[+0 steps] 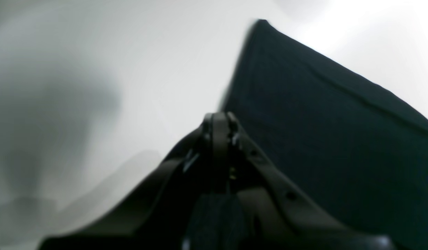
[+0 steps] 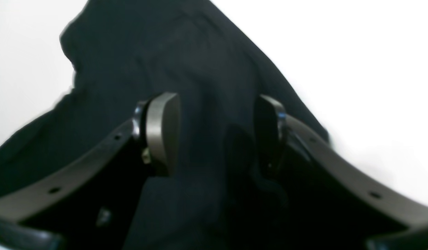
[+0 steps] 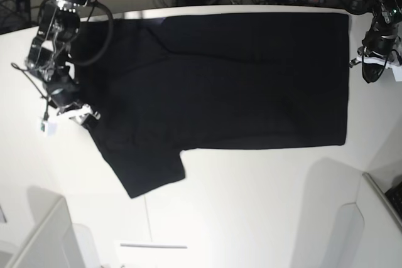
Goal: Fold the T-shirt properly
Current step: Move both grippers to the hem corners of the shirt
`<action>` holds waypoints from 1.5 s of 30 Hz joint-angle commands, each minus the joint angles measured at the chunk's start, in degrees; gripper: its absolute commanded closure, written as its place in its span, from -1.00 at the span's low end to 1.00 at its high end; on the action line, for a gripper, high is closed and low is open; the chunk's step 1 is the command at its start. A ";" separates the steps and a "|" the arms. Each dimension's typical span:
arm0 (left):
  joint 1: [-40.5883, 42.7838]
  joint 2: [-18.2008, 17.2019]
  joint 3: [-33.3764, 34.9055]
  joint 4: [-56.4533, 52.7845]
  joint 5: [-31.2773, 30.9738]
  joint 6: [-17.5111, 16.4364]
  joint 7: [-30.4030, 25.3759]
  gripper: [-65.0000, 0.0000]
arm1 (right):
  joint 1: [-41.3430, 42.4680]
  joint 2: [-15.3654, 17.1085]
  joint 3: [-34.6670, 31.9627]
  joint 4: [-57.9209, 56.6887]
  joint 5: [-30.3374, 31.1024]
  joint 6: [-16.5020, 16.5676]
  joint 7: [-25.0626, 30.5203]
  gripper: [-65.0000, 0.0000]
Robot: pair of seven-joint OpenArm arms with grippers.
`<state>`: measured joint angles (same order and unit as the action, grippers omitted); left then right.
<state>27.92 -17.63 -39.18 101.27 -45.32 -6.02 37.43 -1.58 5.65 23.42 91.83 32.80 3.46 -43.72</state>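
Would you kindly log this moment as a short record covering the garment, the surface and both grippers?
garment: large black cloth T-shirt, spread flat, plain side up, one sleeve pointing to the table's near edge
surface: white table
left gripper: shut, at the shirt's edge
right gripper: jaws apart, cloth below the fingers, over the shirt's opposite end
fold status: cannot tell

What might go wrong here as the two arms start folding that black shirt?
The left gripper is shut beside the T-shirt, at its hem edge; it may have missed the cloth and lift nothing.

The right gripper is open over rumpled cloth near the sleeve, so it may pinch several layers and fold crooked.

The shirt's far edge reaches the edge of the table; a pull might drag it off.
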 commanded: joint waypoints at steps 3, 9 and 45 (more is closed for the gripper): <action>-0.45 -2.02 0.45 -0.31 -0.17 0.26 -1.17 1.00 | 6.73 2.83 -1.57 -5.99 0.48 0.27 -0.54 -0.01; -0.80 -2.37 0.19 -0.31 -0.17 0.26 -1.17 1.00 | 17.19 6.44 -6.06 -18.82 0.30 0.27 -0.45 -0.01; -1.33 -2.37 0.10 -3.21 -0.17 0.26 -1.17 1.00 | 44.18 6.44 -34.80 -68.14 0.21 5.11 21.00 -0.23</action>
<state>26.37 -18.90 -38.57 97.32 -45.10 -5.61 37.52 41.10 11.97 -11.42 23.24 32.56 8.16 -21.96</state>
